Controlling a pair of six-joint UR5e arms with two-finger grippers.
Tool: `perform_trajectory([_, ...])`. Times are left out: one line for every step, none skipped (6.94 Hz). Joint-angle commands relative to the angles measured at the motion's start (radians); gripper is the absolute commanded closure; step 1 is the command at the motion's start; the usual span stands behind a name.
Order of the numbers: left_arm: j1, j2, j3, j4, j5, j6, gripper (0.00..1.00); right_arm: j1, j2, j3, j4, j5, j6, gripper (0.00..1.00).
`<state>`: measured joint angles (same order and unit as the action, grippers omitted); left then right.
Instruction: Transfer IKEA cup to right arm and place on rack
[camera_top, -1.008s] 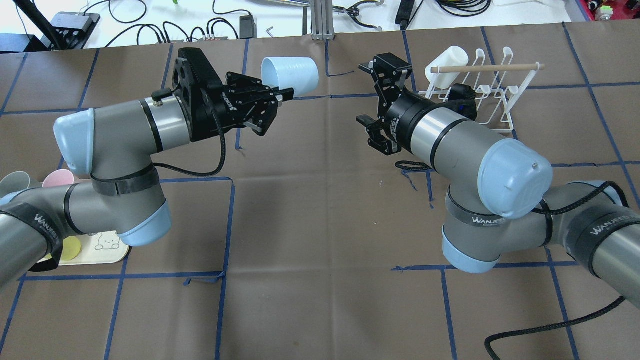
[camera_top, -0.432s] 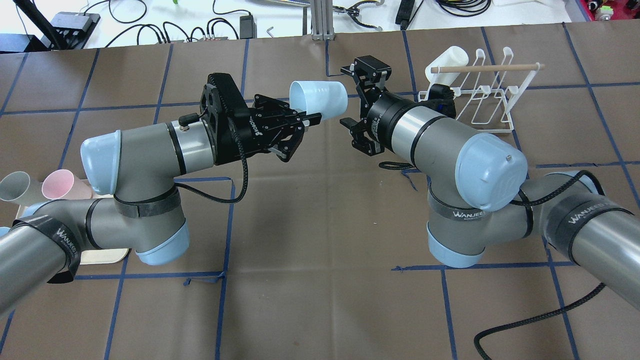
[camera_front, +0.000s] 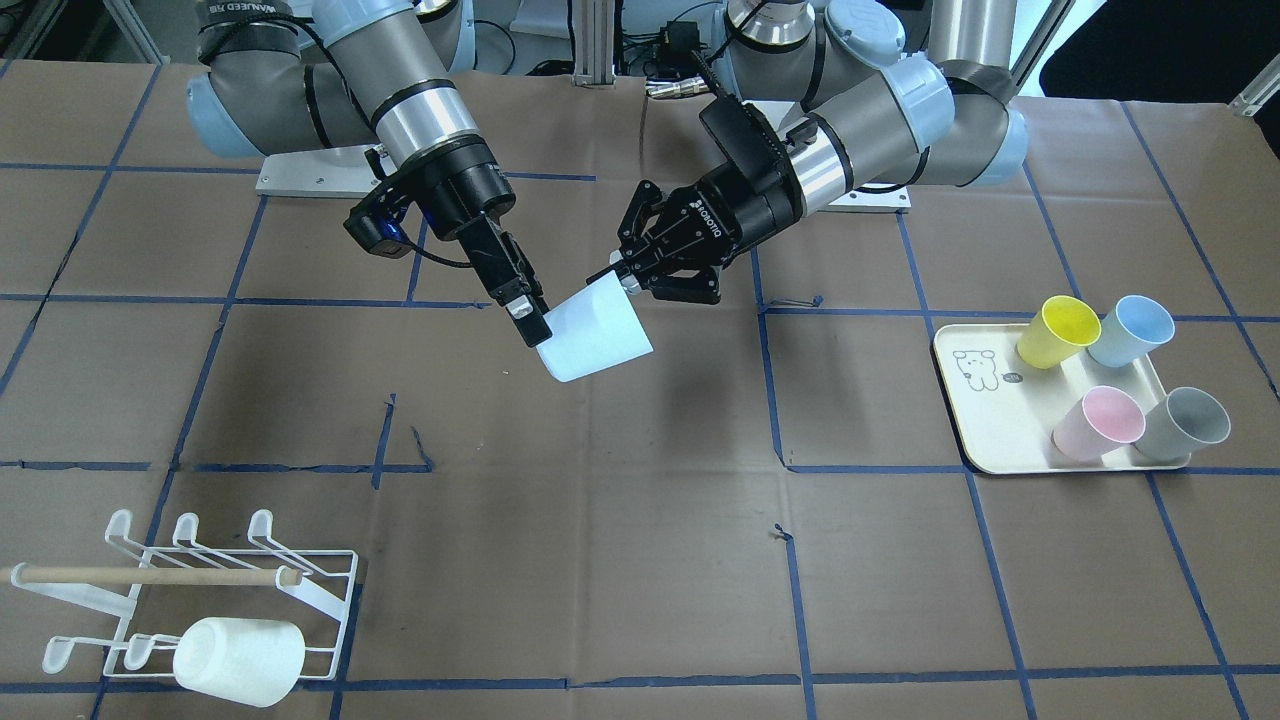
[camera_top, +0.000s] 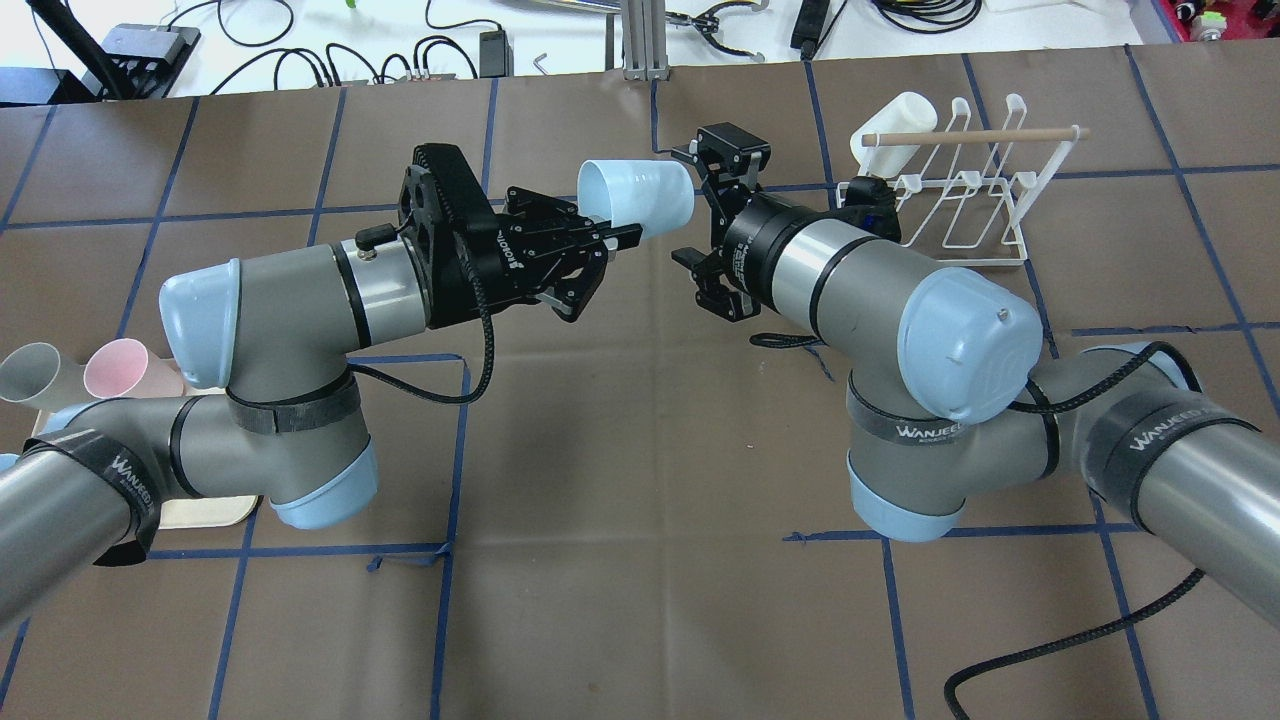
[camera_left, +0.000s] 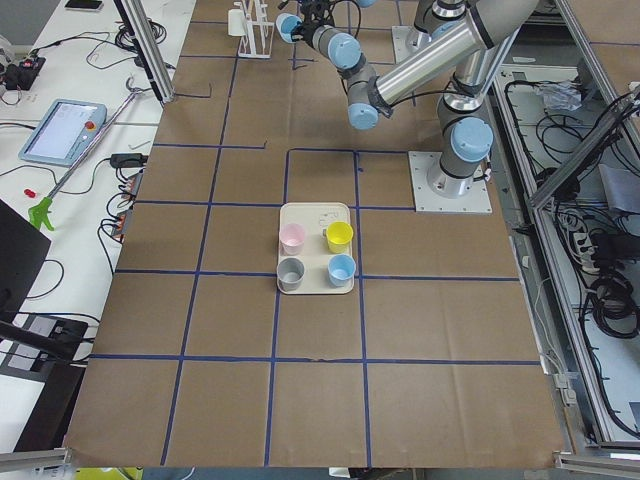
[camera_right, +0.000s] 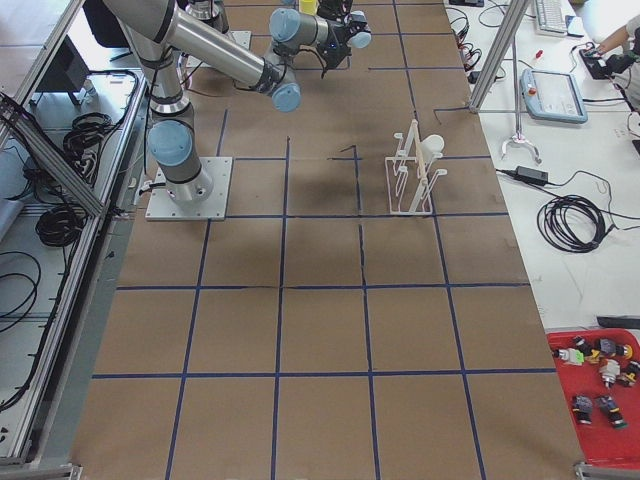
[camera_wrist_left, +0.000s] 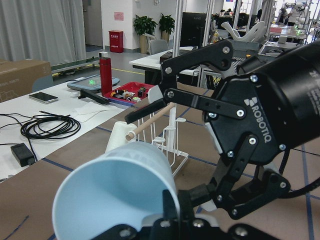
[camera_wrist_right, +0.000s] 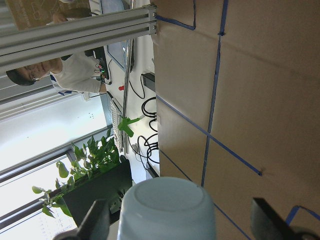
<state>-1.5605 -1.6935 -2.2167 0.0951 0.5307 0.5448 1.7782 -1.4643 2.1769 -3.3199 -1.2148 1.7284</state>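
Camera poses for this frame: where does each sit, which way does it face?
Front-facing: across the table, facing back and down; both arms, cup.
Overhead: behind the arms, facing forward and down; both arms, left end effector holding cup.
Exterior left: table's left end, looking along; tray, left arm near.
Exterior right: opposite end; rack, right arm near.
Left wrist: faces the cup and right end effector.
Right wrist: faces the cup's base between its fingers.
Both wrist views share the cup.
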Motion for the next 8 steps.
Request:
perform_trajectory([-0.001, 0.000, 0.002, 0.000, 0.002, 0.000, 0.97, 0.015, 0.004, -0.006, 0.010, 0.000, 0.020, 0.01])
perform_trajectory([-0.001, 0.000, 0.003, 0.000, 0.002, 0.000, 0.97, 0.017, 0.004, -0.015, 0.010, 0.000, 0.022, 0.01])
perform_trajectory([-0.001, 0.000, 0.003, 0.000, 0.002, -0.002, 0.97, 0.017, 0.005, -0.026, 0.011, 0.000, 0.022, 0.01])
perform_trajectory([-0.001, 0.000, 0.005, 0.000, 0.002, -0.009, 0.97, 0.018, 0.004, -0.040, 0.032, 0.000, 0.022, 0.01])
perform_trajectory([-0.001, 0.000, 0.005, 0.000, 0.002, -0.009, 0.97, 0.021, 0.007, -0.046, 0.037, 0.000, 0.022, 0.01])
perform_trajectory([-0.001, 0.000, 0.005, 0.000, 0.002, -0.009, 0.97, 0.021, 0.012, -0.051, 0.037, 0.000, 0.022, 0.01])
perform_trajectory([-0.001, 0.000, 0.006, 0.000, 0.002, -0.009, 0.96, 0.023, 0.030, -0.067, 0.037, 0.001, 0.020, 0.01])
perform_trajectory([-0.001, 0.000, 0.005, 0.000, 0.002, -0.009, 0.96, 0.030, 0.044, -0.074, 0.037, 0.000, 0.020, 0.01])
